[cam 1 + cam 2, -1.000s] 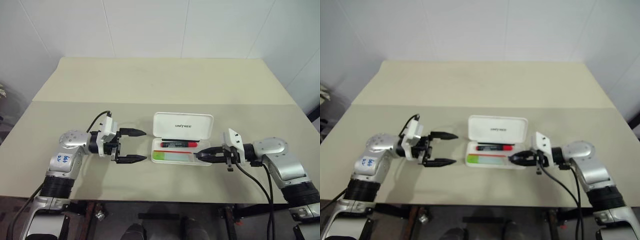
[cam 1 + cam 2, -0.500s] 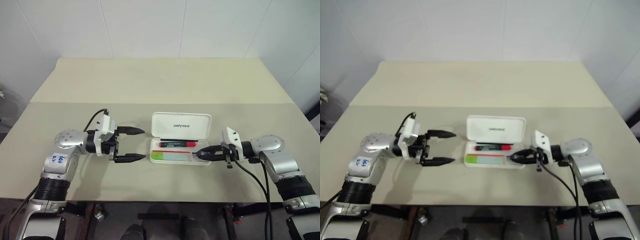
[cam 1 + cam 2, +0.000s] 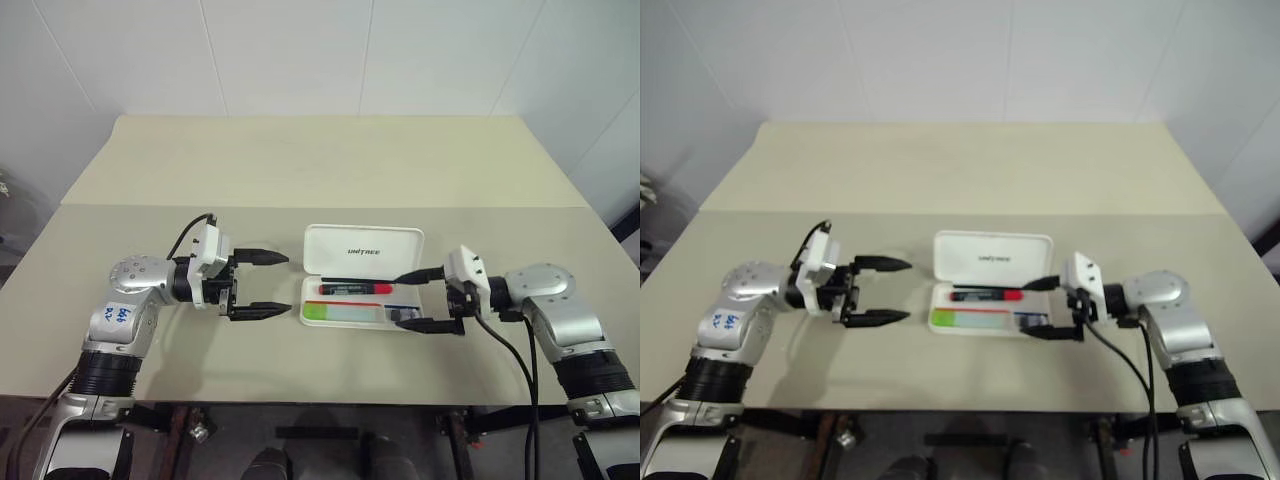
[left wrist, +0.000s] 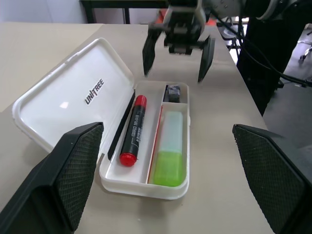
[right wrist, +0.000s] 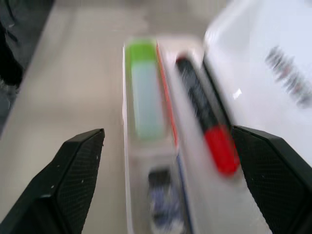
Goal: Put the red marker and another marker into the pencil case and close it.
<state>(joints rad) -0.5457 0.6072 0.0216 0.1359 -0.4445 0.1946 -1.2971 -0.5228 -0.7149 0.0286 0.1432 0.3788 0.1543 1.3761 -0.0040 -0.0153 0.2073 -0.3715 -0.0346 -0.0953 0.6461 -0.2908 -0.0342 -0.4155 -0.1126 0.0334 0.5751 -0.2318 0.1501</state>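
With both markers already inside, the case [image 3: 362, 287] lies open at frame centre on the tabletop [image 3: 320, 170]: red marker [image 3: 356, 288] in the rear slot, green marker [image 3: 345, 313] in front. The lid [image 3: 364, 251], probably light, stiff and slick, would best be pushed at its far free edge. Left gripper [image 3: 255, 285] and right gripper [image 3: 418, 299] flank the case, jaws spread, holding nothing.
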